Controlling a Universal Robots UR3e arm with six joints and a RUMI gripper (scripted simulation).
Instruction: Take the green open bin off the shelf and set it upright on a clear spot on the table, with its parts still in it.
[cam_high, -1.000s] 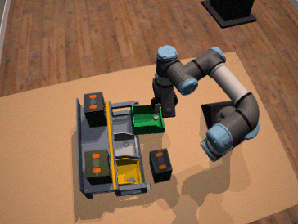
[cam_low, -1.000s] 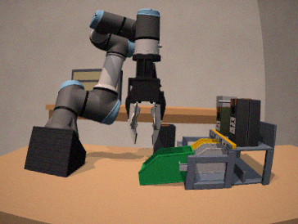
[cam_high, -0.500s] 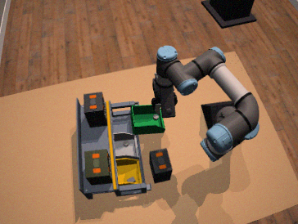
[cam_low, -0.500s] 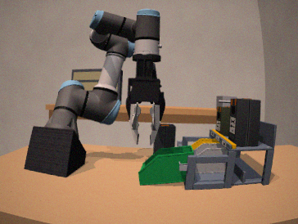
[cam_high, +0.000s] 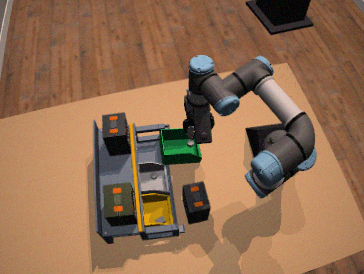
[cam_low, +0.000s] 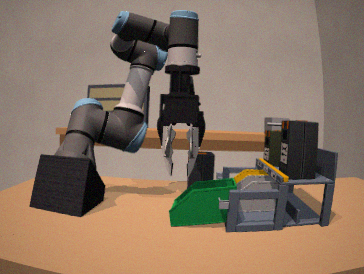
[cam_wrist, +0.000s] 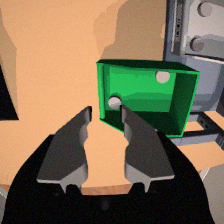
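The green bin (cam_high: 176, 151) (cam_low: 197, 205) (cam_wrist: 140, 90) juts out from the front of the grey shelf (cam_high: 112, 167) (cam_low: 326, 206), at its end. Its low front faces the robot's base. Whether its rear still rests on the shelf is hard to tell. It is upright, and two round grey parts show inside, one (cam_wrist: 162, 76) near a side wall and one (cam_wrist: 114, 102) near the low front. My gripper (cam_low: 181, 176) (cam_wrist: 105, 106) is partly open and empty, pointing down above the bin's low front, with its fingertips clear of the bin.
A grey bin (cam_high: 151, 184) and a yellow bin (cam_high: 156, 206) sit in the shelf beside the green one. A black box (cam_high: 115, 137) and an olive box (cam_high: 118, 206) stand on the shelf's upper level. Another black box (cam_high: 196, 204) (cam_low: 206, 170) stands on the table before the yellow bin.
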